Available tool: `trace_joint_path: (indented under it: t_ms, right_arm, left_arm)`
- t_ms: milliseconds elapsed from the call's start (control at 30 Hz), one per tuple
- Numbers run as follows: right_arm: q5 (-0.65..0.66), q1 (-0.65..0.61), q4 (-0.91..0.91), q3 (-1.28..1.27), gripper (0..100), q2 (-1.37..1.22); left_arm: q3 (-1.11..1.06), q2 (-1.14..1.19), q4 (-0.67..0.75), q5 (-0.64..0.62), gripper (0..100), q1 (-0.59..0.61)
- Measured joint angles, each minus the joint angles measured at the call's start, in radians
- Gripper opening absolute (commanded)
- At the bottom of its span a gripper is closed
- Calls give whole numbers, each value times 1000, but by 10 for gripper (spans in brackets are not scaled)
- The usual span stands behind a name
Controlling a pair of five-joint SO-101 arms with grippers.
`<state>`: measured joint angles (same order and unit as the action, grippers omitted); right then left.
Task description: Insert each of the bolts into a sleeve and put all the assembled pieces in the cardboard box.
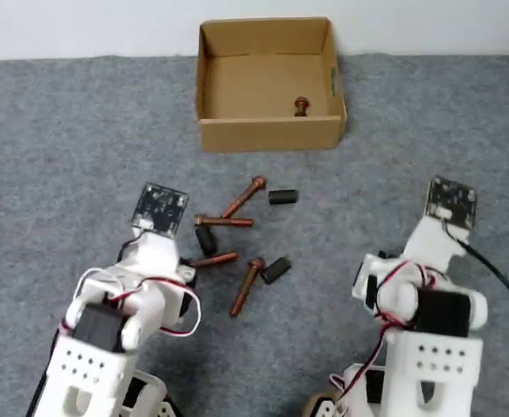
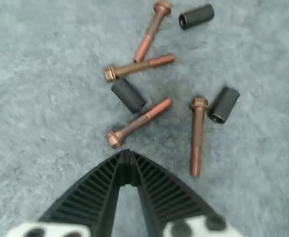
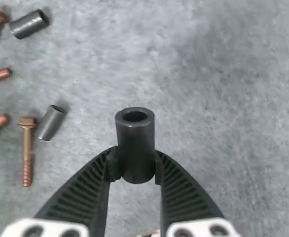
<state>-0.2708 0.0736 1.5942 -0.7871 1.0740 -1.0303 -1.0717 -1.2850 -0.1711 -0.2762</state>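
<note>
Right tool [image 3: 134,167] is clamped on a black cylindrical sleeve [image 3: 134,140]. The sleeve's axis is in line with the tool, with the open bore at the far end and unobstructed.

Left tool [image 2: 126,157] is pinched shut and empty. The hex head of the nearest copper-coloured steel bolt [image 2: 139,121] sits just beyond its tip. I can't tell whether they touch. The bolt lies flat, head toward the tool, shank running diagonally away, threads at the far end.

The left arm is much the nearer one, so the pick is its job. My read: open up, roll the wrist a little to grip across the shank, then carry the threads to the held bore.

Pose: the left arm leans forward, wrist pitched down over the pile's near edge. The right arm is also pitched down, well apart from the pile, over the bare grey felt counter [image 1: 63,130].

A loose black sleeve [image 2: 128,95] lies just past that bolt. Three more bolts and two more sleeves are scattered beyond it.

Farthest out is the open brown cardboard box [image 1: 267,135], with one copper-coloured piece [image 1: 300,106] near its front wall.
</note>
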Motion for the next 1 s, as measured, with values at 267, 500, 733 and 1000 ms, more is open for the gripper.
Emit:
trace_joint_path:
  t_ms: [267,500,733,1000]
  right_arm:
    - [46,43,-34,-198,10,264]
    - [104,48,-77,-313,10,543]
    - [109,48,-83,-325,10,603]
    - [109,48,-91,-334,10,601]
  left_arm:
    - [249,393,0,-15,6,-87]
    - [377,723,28,-107,8,-157]
    - [462,1007,117,-112,9,-167]
    - [628,1263,118,-112,94,-170]
